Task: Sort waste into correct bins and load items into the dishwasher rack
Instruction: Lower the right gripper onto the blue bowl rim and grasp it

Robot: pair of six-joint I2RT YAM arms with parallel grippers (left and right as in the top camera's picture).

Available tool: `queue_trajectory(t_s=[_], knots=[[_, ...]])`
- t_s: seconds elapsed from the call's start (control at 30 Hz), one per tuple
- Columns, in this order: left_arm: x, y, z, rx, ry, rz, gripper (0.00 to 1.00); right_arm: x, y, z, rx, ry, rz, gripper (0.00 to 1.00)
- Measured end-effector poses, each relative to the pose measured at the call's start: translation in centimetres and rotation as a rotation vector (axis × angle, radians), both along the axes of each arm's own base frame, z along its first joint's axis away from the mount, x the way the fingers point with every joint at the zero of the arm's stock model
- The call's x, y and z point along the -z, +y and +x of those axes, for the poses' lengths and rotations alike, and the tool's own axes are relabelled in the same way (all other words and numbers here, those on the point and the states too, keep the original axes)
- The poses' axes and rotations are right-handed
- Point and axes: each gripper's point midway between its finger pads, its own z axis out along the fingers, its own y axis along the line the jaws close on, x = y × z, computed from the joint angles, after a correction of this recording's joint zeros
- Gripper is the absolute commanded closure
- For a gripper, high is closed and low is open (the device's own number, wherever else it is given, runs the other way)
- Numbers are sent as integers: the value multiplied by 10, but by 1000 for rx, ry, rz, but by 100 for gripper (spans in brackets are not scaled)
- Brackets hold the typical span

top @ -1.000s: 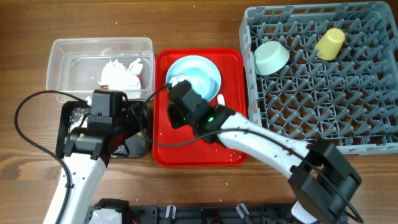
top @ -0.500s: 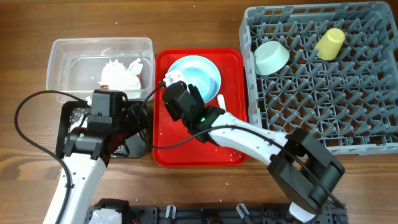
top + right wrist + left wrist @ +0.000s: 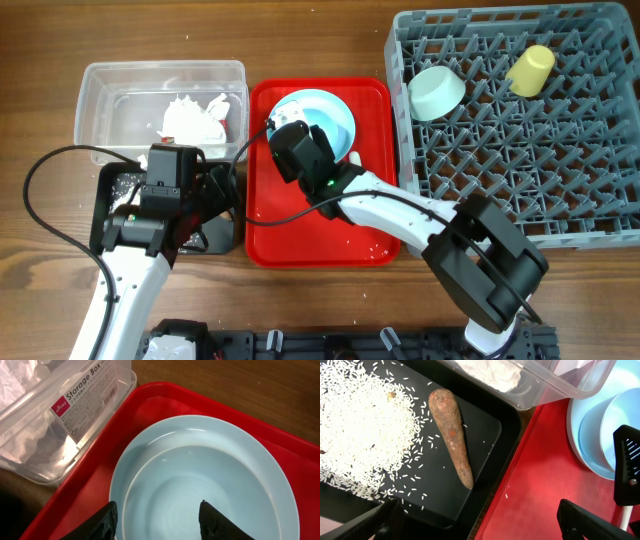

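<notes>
Hovering above the plate with a blue bowl on it, the right hand [image 3: 160,520] gaped empty; another bowl [image 3: 436,92] and a cup [image 3: 531,69] sat racked at 2 o'clock.

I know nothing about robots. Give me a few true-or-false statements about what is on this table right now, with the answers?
1. The yellow cup sits in the grey rack. True.
2. The brown food piece lies in the rack. False: it lies in the black tub, beside the rice.
3. The right gripper hangs open over the blue plate on the red tray. True.
4. The pale green bowl stands on the red tray. False: it is in the rack.
</notes>
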Motion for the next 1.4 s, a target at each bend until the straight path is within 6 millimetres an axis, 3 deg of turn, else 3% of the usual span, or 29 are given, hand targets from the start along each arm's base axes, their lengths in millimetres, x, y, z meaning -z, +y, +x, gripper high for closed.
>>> queue_trajectory(t_s=[0.53,0.73,0.83,1.07,1.27,1.4], knots=[[0,0,0,0,0,0,0,0,12,-5,-52,22,44,46],[0,0,0,0,0,0,0,29,13,-7,-61,65,13,46],[0,0,0,0,0,0,0,42,10,-7,-55,80,-11,55],[0,0,0,-1,0,0,0,40,1,0,-11,41,-47,78],[0,0,0,0,0,0,0,45,-5,-3,-4,59,-82,91],[0,0,0,0,0,0,0,48,-9,-5,2,67,-104,94]])
